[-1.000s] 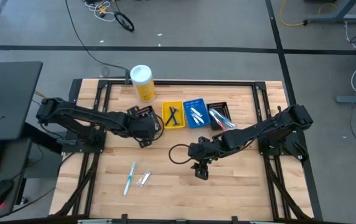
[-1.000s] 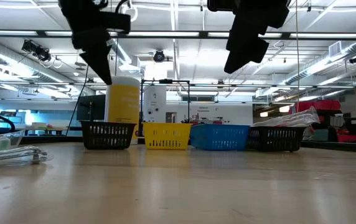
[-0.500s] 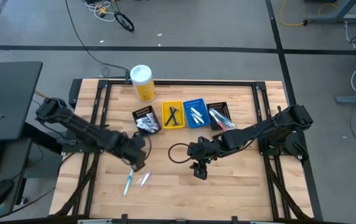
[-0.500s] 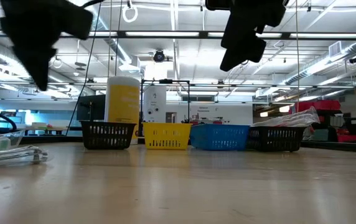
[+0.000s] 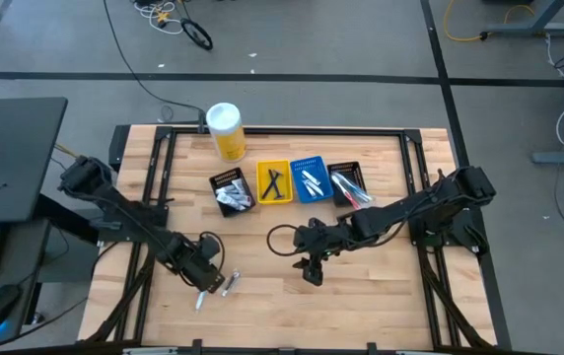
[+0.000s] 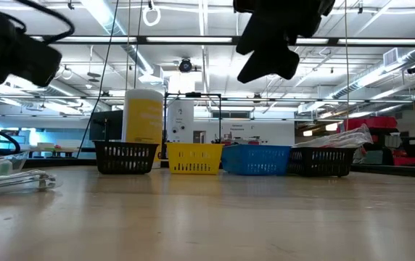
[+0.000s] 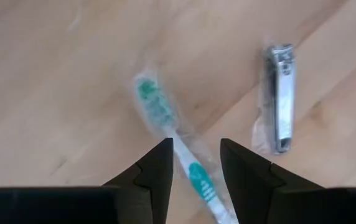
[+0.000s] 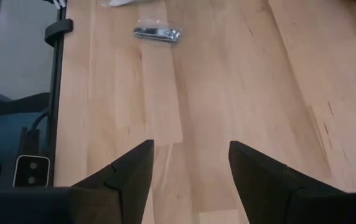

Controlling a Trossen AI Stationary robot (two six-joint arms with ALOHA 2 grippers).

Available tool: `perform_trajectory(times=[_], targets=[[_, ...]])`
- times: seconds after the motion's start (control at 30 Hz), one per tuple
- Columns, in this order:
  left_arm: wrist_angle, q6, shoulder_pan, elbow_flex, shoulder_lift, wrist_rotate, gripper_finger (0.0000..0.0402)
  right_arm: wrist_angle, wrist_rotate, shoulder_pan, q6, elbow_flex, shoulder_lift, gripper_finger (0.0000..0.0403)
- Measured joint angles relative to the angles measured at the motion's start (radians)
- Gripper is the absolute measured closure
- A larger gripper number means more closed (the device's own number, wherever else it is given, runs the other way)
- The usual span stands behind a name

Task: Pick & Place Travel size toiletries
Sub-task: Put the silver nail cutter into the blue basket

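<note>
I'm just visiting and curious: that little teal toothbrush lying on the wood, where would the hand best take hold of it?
Probably mid-handle, coming straight down from above. The toothbrush lies flat in a clear wrapper, long and thin, so pinching across its narrow width suits it best. The left hand is open and already straddles the handle. The nail clipper lies apart, leaving room for the fingers.

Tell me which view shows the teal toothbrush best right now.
The left wrist view: the teal toothbrush lies in its clear wrapper just ahead of the open left pincer. The high view shows only its tip under the arm; the low and right wrist views don't show it clearly.
</note>
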Motion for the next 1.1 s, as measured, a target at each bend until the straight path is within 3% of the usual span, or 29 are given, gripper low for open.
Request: perform_trajectory(times=[0.27, 0.77, 0.93, 1.1], targets=[[0.008, -0.077, -0.015, -0.059, 0.0, -0.002, 0.0262, 0.077, 0.0, 0.0, 0.018, -0.055, 0.0, 0.0185], [-0.011, 0.107, -0.013, 0.044, -0.003, -0.084, 0.0254, 0.088, 0.0, -0.001, 0.025, -0.055, 0.0, 0.0185], [0.126, 0.164, -0.012, 0.049, 0.013, -0.149, 0.0235, 0.098, 0.0, -0.001, 0.024, -0.055, 0.0, 0.0185], [0.246, 0.207, -0.013, 0.049, 0.099, -0.11, 0.0218, 0.115, 0.0, 0.0, 0.025, -0.055, 0.0, 0.0185]])
